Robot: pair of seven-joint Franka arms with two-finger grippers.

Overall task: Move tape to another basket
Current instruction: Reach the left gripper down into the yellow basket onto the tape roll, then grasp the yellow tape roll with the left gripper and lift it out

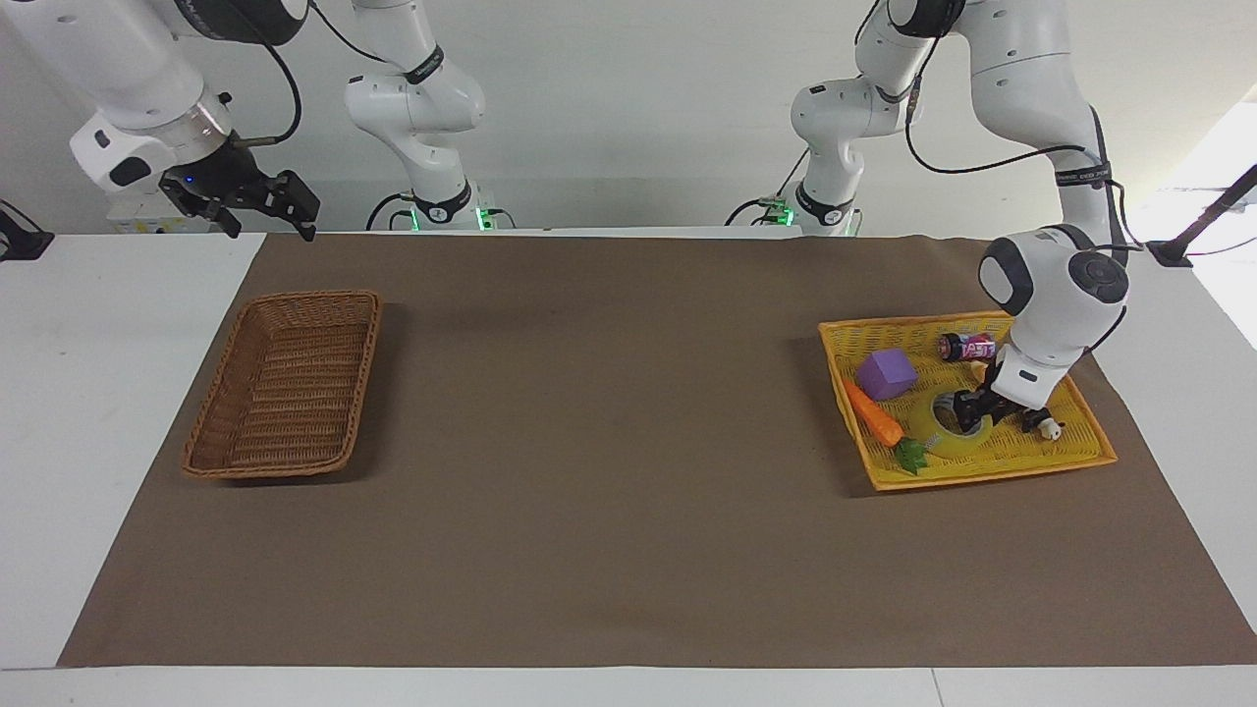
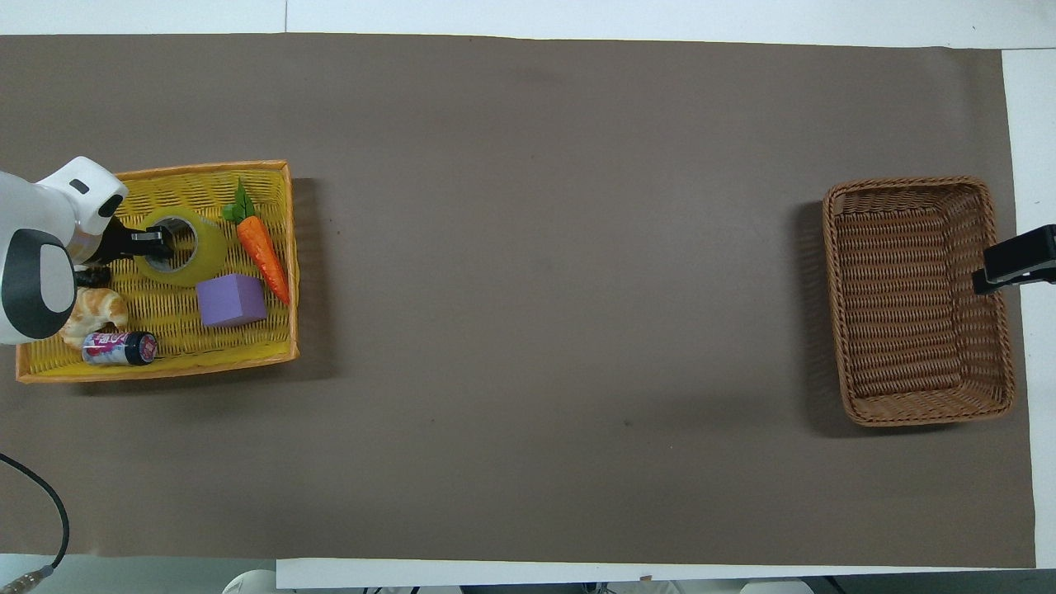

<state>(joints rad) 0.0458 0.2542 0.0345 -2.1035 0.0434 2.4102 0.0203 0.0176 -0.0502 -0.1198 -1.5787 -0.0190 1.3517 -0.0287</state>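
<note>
The yellow tape roll lies flat in the yellow woven tray, shown in the overhead view as the tape and tray. My left gripper is half open, closing, and low at the tape; one finger reaches into the pale core, the other stands outside the roll. It also shows in the overhead view. The brown wicker basket sits empty at the right arm's end, also in the overhead view. My right gripper is open and waits raised beside the basket; its tip shows from overhead.
In the yellow tray with the tape lie a purple cube, a toy carrot, a small can and a croissant. Brown paper covers the table between tray and basket.
</note>
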